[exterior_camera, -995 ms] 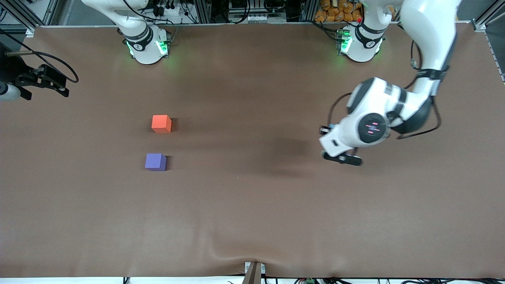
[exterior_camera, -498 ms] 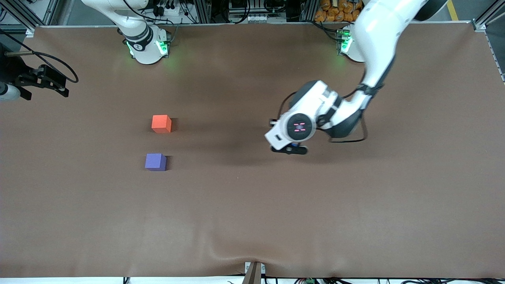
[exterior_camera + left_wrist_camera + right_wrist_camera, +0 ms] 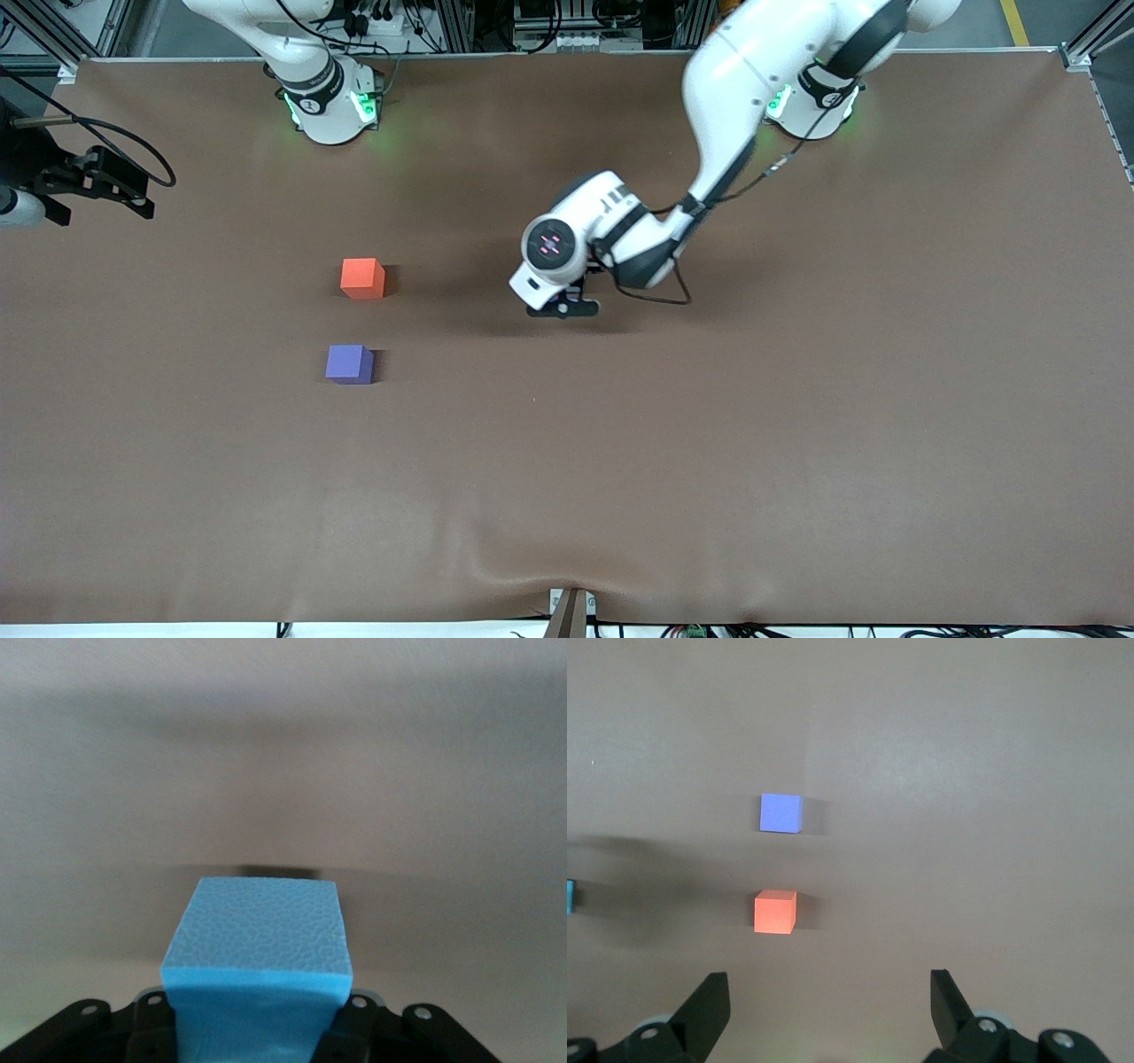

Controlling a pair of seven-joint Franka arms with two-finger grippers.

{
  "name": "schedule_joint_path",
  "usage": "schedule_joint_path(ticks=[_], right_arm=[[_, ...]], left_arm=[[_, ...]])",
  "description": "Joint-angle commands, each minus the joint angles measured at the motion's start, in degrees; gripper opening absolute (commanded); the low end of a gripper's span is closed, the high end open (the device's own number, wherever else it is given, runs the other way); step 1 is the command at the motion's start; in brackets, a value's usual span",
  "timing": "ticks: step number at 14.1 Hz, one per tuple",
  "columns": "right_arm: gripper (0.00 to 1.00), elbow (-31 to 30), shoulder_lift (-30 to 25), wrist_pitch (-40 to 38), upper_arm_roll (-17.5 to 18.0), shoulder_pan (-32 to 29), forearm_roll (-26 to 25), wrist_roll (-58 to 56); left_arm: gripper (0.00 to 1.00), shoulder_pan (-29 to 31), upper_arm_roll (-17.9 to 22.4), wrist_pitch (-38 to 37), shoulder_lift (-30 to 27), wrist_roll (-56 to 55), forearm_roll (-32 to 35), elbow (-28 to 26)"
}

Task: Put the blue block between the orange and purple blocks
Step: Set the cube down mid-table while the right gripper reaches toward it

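Because the task asks for the blue cube to go between two others, the purple block [image 3: 349, 363] and the orange block [image 3: 362, 277] are left resting on the brown table [image 3: 797, 461] with a strip of bare surface between them, a gap judged to be about wide enough for one more cube. The purple block lies nearer to the front camera; the orange block lies farther from it, almost in line, and the two are apart, not touching.

The blue block [image 3: 255, 970] is seen in the left wrist view clamped between the fingers of the left gripper [image 3: 563, 307], which is closed on it and carried above the bare middle of the table, well apart from the pair and toward the left arm's end of the table from them. The cube is held by its sides, presumably so that it can be lowered straight into the gap. In the front view it is hidden under the wrist.

The right gripper [image 3: 829, 1003] is kept wide open and empty above the table, its arm waiting clear of the lane.

Three cubes are counted: one purple, one orange, one blue. Two arms are counted.
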Motion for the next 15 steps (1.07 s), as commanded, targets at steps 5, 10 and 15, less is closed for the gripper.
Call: schedule_joint_path(ticks=[5,10,15], right_arm=[[1.00,-0.99,-0.81,0.75,-0.20,-0.08,1.01,0.65],[1.00,-0.29,1.20,1.44,-0.11,0.27,0.22,0.03],[1.00,0.07,5.16,-0.22,-0.02,4.47,1.09,1.16]], left_arm=[[1.00,-3.74,3.23,1.30,1.05,0.47,0.06,1.59],[1.00,-0.15,3.23,-2.11,-6.67,0.46,-0.12,1.59],[1.00,7.75,3.67,-8.35,-18.10,1.60,0.33,1.07]])
